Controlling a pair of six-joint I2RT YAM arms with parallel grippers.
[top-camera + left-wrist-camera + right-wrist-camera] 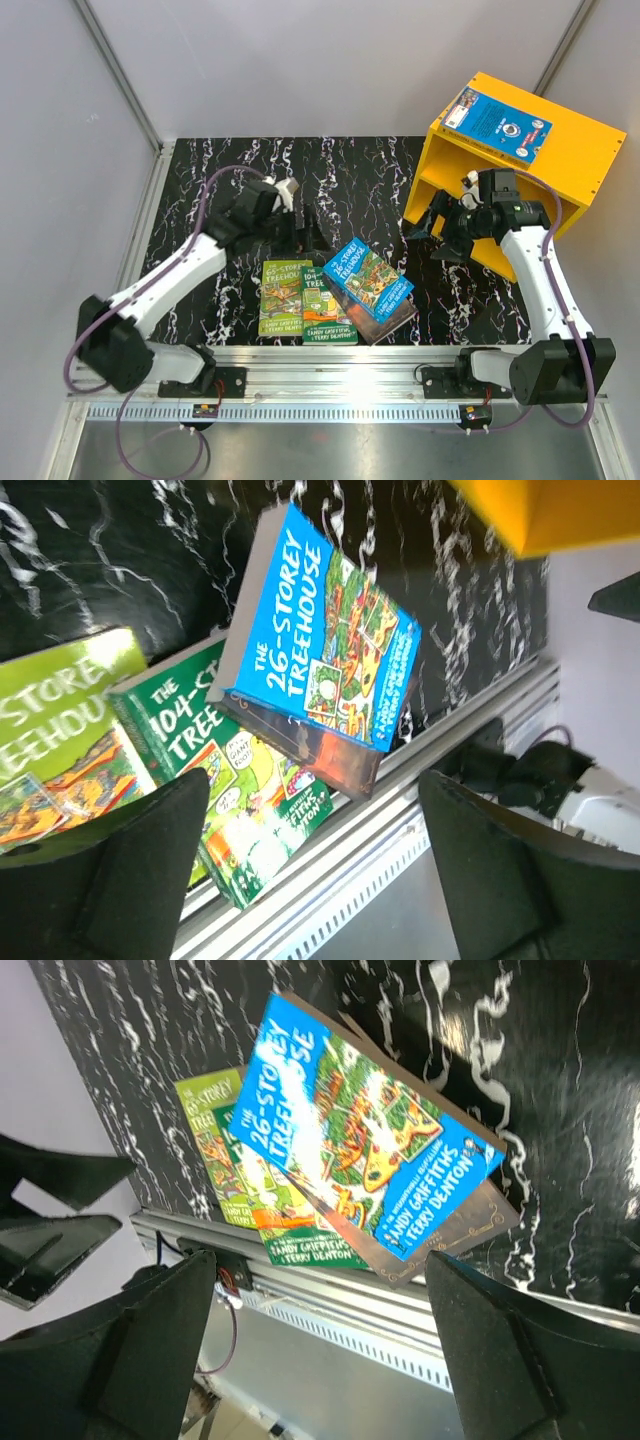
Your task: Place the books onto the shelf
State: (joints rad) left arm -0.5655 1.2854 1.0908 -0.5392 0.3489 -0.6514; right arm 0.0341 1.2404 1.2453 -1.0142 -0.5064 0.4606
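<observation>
both my pincers stand wide open and hold nothing; in each wrist view the two dark fingers (pixel 120 870) are far apart at the bottom corners, with nothing between. my left pincer (pixel 305 232) hangs in the middle of the top view, just above the pile in the frame; my right pincer (pixel 432 238) hangs right of centre, before the open front of the yellow shelf (pixel 575 165). four books lie in the lower middle on the black marbled table (pixel 200 170): a light green book (pixel 283 295), a dark green book (pixel 325 312) touching it, and a blue book (pixel 368 276) lying askew on a brown book (pixel 402 318). i judge the blue one easiest to take first, because it is on top and its corners stick out. another blue book (pixel 497 122) lies flat on the shelf roof, upper right, not inside. the shelf stands turned, so its side wall may block a straight way in.
</observation>
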